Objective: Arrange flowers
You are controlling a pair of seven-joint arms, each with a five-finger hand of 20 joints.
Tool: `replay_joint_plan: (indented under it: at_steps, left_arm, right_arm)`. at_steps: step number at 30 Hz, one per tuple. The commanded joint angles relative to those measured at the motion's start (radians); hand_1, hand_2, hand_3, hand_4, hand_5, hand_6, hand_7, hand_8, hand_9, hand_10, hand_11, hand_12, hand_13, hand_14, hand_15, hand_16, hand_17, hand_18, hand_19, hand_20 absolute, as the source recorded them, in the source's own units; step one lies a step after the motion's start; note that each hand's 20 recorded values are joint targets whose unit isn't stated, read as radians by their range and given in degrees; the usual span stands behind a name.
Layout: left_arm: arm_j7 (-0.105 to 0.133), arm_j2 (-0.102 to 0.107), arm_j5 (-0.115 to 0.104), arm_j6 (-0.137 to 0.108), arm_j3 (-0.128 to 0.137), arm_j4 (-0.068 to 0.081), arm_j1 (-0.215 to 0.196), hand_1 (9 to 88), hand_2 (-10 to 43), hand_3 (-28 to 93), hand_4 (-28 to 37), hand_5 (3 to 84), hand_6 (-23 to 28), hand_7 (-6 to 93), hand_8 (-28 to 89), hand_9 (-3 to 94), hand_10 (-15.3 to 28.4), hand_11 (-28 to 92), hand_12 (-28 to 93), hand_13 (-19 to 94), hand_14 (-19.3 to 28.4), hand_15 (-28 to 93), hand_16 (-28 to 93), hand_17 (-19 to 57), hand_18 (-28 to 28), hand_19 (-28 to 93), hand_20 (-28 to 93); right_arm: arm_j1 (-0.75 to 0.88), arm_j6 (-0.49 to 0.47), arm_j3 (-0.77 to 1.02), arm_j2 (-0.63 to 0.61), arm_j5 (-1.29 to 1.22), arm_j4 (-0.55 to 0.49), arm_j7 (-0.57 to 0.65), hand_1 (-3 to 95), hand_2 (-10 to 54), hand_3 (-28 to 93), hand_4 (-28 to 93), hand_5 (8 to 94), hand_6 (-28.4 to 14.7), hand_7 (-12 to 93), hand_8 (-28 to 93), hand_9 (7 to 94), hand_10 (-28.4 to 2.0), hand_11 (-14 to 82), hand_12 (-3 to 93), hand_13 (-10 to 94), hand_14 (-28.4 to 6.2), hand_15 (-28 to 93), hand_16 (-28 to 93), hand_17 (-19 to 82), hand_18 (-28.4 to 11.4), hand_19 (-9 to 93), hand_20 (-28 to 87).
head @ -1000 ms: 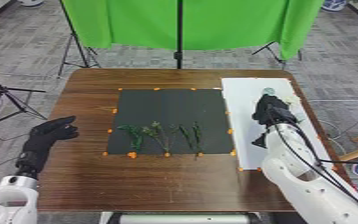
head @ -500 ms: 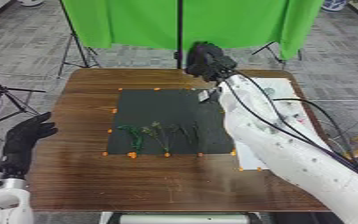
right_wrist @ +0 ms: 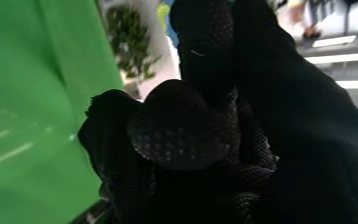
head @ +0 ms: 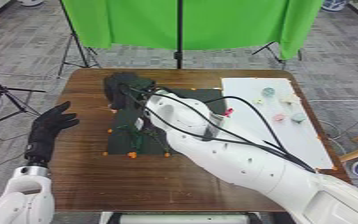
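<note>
On blk mat (head: 117,146): green stems (head: 137,141), nr side. Pastel flower heads (head: 278,118) on wht board (head: 293,142), R of mat. R hand (head: 122,89) over mat's far L corner, grasp can't tell. L hand (head: 47,126) relaxed, released.

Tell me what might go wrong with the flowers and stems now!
The right arm passes over the mat with the stems, so it could bump or drag them if it dips. Its black cables loop out over the white sheet and might brush the flowers there out of place.
</note>
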State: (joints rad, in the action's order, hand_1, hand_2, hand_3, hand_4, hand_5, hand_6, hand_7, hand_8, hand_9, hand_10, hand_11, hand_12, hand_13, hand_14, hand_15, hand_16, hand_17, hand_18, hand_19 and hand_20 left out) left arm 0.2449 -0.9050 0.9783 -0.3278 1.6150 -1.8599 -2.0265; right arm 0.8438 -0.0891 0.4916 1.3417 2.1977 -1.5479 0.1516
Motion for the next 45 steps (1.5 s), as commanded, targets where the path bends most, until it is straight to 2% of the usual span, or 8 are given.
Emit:
replay_joint_plan:
  at_steps: [1,13,22,28,34,36,39,45]
  left_arm:
    - [-0.014,-0.004,0.005,0.037,-0.020,0.021,0.019,25.1,25.9,62,-28.3,40.7,4.6,14.5,-7,45.9,14.2,24,12,41,19.4,27,-2,8.0,12.8,12,17]
    - [-0.016,-0.001,0.021,0.076,-0.038,0.031,0.040,24.0,23.7,63,-28.3,41.5,4.8,14.4,-7,46.5,14.3,24,12,41,19.4,27,-3,8.0,12.8,12,17]
    - [-0.011,-0.005,0.019,0.077,-0.038,0.030,0.037,23.4,18.9,63,-28.3,41.3,5.0,13.9,-7,46.6,14.5,24,12,41,19.5,27,-3,7.7,12.9,12,17]
    - [-0.011,-0.007,0.021,0.083,-0.041,0.033,0.046,23.0,18.2,63,-28.3,41.2,5.1,13.7,-7,46.5,14.7,24,12,41,19.6,28,-2,7.6,13.0,12,17]
    - [-0.015,-0.008,0.024,0.082,-0.029,0.027,0.031,22.5,17.9,63,-28.3,41.2,5.1,13.6,-7,46.6,14.7,24,12,41,19.7,28,-2,7.5,13.1,12,17]
    - [-0.015,-0.009,0.021,0.080,-0.030,0.026,0.030,22.5,17.5,63,-28.3,41.2,5.2,13.4,-7,46.6,14.7,24,12,42,19.7,28,-2,7.5,13.1,12,17]
    - [-0.017,-0.011,0.024,0.081,-0.027,0.022,0.024,22.6,17.0,63,-28.3,41.2,5.1,13.5,-7,46.5,14.7,24,12,42,19.8,28,-2,7.4,13.1,12,17]
    - [-0.020,-0.018,0.025,0.060,0.019,-0.010,-0.037,23.0,16.7,63,-28.3,41.2,5.2,13.4,-7,46.5,14.5,24,12,42,19.8,28,-2,7.4,13.1,12,17]
  right_arm:
    - [0.052,-0.018,-0.024,0.041,0.067,0.073,0.003,62.4,-9.5,58,-16,77.4,-0.9,28,11,92.3,-7.9,10.8,46.4,94,0.8,59,38,67,-11.4,93,59]
    - [0.072,-0.015,-0.031,0.060,0.093,0.111,0.031,59.4,-9.5,59,-16,75.2,0.0,29,10,90.9,-7.6,9.7,45.6,93,0.7,59,38,66,-11.6,93,59]
    - [0.074,-0.028,-0.030,0.060,0.097,0.103,0.051,52.8,-9.5,57,-14,69.8,-0.1,25,9,85.4,-8.6,15.1,42.3,92,0.3,60,38,66,-11.8,93,59]
    - [0.076,-0.038,-0.030,0.056,0.113,0.104,0.052,46.5,-9.5,64,-16,67.1,0.5,22,6,83.1,-9.1,19.7,38.2,92,0.1,59,37,65,-12.1,93,59]
    - [0.074,-0.073,-0.025,0.050,0.140,0.098,0.060,45.2,-9.5,65,-16,65.5,1.5,21,-1,81.8,-9.4,21.6,36.7,92,0.0,59,38,65,-12.4,93,59]
    - [0.074,-0.073,-0.024,0.047,0.144,0.098,0.059,42.6,-9.5,66,-16,64.4,1.9,22,-9,80.2,-10.0,25.0,32.5,92,-0.1,59,38,65,-12.6,93,59]
    - [0.075,-0.080,-0.019,0.040,0.170,0.094,0.053,40.3,-9.5,67,-16,63.1,2.2,21,-10,78.8,-10.6,27.5,27.9,92,-0.3,58,38,65,-12.6,93,59]
    - [0.028,-0.045,0.009,-0.077,0.131,-0.040,0.070,39.5,-9.5,67,-16,61.6,2.1,20,-10,77.3,-11.0,27.6,26.8,91,-0.6,58,38,64,-12.7,93,58]
